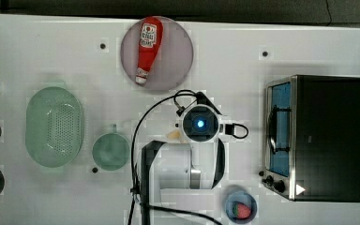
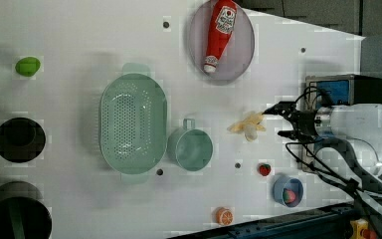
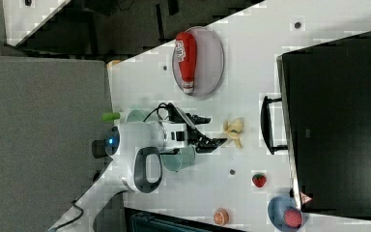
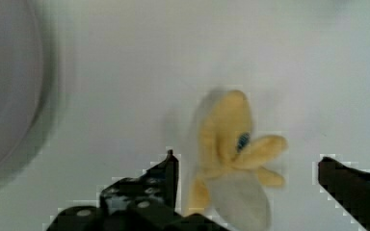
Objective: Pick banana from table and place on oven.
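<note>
Lying between the spread fingers (image 4: pixel 139 192), the banana (image 4: pixel 229 144).

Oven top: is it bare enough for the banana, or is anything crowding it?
The oven top is bare black across its whole surface, bordered by the door handle side and the table edge. Crowded spot: the blue bowl and strawberry by the oven's knob corner.

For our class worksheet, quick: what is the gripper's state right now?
Gripper: open, holding nothing, its fingers either side of the small pale yellow peeled toy banana on the white table.
</note>
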